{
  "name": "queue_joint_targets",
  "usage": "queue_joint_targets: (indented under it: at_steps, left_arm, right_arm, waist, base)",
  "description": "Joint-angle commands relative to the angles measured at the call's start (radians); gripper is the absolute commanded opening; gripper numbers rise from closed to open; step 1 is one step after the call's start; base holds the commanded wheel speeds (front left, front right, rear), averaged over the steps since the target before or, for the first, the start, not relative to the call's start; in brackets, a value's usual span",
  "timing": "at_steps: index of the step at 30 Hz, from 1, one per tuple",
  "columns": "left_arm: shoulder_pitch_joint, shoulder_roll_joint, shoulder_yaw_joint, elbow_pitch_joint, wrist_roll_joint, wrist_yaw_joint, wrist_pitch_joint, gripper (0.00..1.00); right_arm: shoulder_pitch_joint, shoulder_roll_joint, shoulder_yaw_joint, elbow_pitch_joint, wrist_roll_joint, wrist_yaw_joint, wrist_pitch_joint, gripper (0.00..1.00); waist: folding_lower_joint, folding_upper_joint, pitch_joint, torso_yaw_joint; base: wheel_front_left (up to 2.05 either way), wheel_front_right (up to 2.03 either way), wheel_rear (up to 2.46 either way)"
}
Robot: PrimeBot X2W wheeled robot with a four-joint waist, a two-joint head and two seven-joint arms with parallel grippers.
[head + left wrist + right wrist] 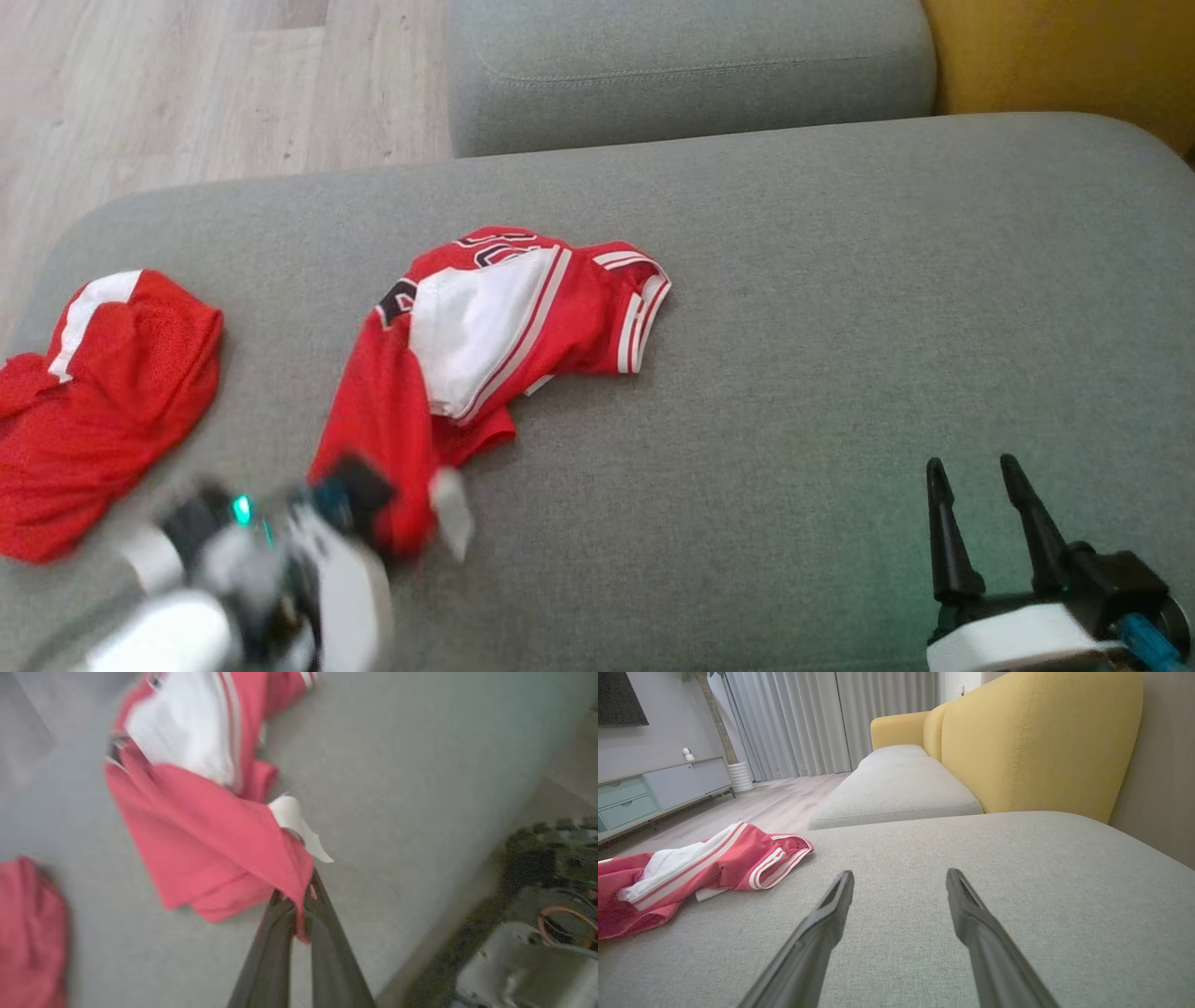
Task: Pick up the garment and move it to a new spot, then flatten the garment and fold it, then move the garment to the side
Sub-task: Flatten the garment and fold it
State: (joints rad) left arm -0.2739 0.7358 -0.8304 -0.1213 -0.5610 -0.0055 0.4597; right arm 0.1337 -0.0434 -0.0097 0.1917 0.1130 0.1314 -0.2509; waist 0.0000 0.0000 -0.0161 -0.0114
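on the grey sofa cushion (840, 373) the red-and-white jersey (495, 317) lies crumpled mid-seat, its near corner pinched in the clenched left gripper (296, 891). the right gripper (971, 467) hovers well apart, fingers spread.

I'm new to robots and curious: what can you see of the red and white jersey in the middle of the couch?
The jersey is thin red fabric with a white panel, red-and-white striped trim and dark lettering half hidden in folds. It lies crumpled on the grey sofa cushion. The shut left gripper pinches one red corner, beside a white label; nothing else touches it.
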Motion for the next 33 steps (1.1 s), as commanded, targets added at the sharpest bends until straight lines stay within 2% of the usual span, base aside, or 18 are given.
queue_joint_targets:
  at_steps: [1,4,8,11,12,13,14,15,20,25,28,29,31,33]
  left_arm:
    - [-0.026,0.048,0.042,-0.044,-0.01,0.014,0.02,0.0]
    - [0.07,0.044,0.001,-0.073,-0.035,0.051,0.049,0.0]
    - [0.146,0.018,-0.018,-0.011,-0.025,0.124,0.032,0.0]
    - [0.161,-0.008,0.0,0.056,-0.007,0.178,-0.023,0.0]
    - [0.164,-0.018,0.009,0.07,-0.007,0.191,-0.045,0.04]
    - [0.167,-0.029,0.02,0.079,-0.01,0.204,-0.068,0.25]
    - [0.172,-0.041,0.032,0.084,-0.018,0.215,-0.091,0.56]
    - [0.18,-0.049,0.042,0.089,-0.028,0.226,-0.106,1.0]
    - [0.24,-0.049,0.081,0.054,-0.095,0.277,-0.1,1.0]
    - [0.245,-0.025,0.157,-0.083,-0.094,0.374,-0.122,1.0]
    - [0.196,-0.057,0.202,-0.122,-0.077,0.42,-0.162,1.0]
    - [0.17,-0.071,0.207,-0.12,-0.063,0.429,-0.173,1.0]
    - [0.111,-0.138,0.226,-0.094,-0.063,0.441,-0.214,1.0]
    - [0.074,-0.16,0.225,-0.064,-0.044,0.441,-0.236,1.0]
  right_arm:
    - [-0.031,-0.007,0.022,-0.034,-0.01,-0.001,-0.011,1.0]
    - [-0.035,-0.007,0.024,-0.037,-0.011,-0.001,-0.011,1.0]
    - [-0.043,-0.007,0.034,-0.038,-0.01,-0.001,-0.011,1.0]
    - [-0.048,-0.007,0.042,-0.036,-0.01,-0.001,-0.011,1.0]
    - [-0.049,-0.007,0.044,-0.035,-0.011,-0.001,-0.011,1.0]
    - [-0.05,-0.007,0.046,-0.034,-0.011,-0.001,-0.011,1.0]
    - [-0.051,-0.007,0.047,-0.033,-0.01,-0.001,-0.011,1.0]
    - [-0.051,-0.007,0.048,-0.032,-0.01,-0.001,-0.011,1.0]
    - [-0.049,-0.007,0.046,-0.03,-0.006,-0.001,-0.011,1.0]
    - [-0.039,-0.007,0.043,-0.034,-0.005,-0.001,-0.011,1.0]
    - [-0.045,-0.007,0.047,-0.038,-0.004,-0.001,-0.011,1.0]
    - [-0.051,-0.007,0.051,-0.04,-0.004,-0.001,-0.011,1.0]
    - [-0.068,-0.007,0.058,-0.043,-0.003,-0.001,-0.011,1.0]
    - [-0.078,-0.007,0.064,-0.044,-0.003,-0.001,-0.011,1.0]
  waist:
    - [0.0,0.0,0.001,0.002]
    - [0.0,0.0,0.006,0.006]
    - [0.0,0.0,0.013,0.014]
    - [0.0,0.0,0.016,0.017]
    - [0.0,0.0,0.016,0.017]
    - [0.0,0.0,0.015,0.016]
    - [0.0,0.0,0.015,0.015]
    - [0.0,0.0,0.014,0.012]
    - [0.0,0.0,0.008,-0.01]
    - [0.0,0.0,0.007,-0.024]
    - [0.0,0.0,0.023,-0.031]
    - [0.0,0.0,0.034,-0.036]
    - [0.0,0.0,0.061,-0.044]
    - [0.0,0.0,0.08,-0.051]
  base:
    - [0.0,0.0,0.0]
    - [0.0,0.0,0.0]
    - [0.0,0.0,0.0]
    - [0.0,0.0,0.0]
    - [0.0,0.0,0.0]
    - [0.0,0.0,0.0]
    - [0.0,0.0,0.0]
    - [0.0,0.0,0.0]
    - [0.0,0.0,0.0]
    - [0.0,0.0,0.0]
    - [0.0,0.0,0.0]
    - [0.0,0.0,0.0]
    - [0.0,0.0,0.0]
    - [0.0,0.0,0.0]
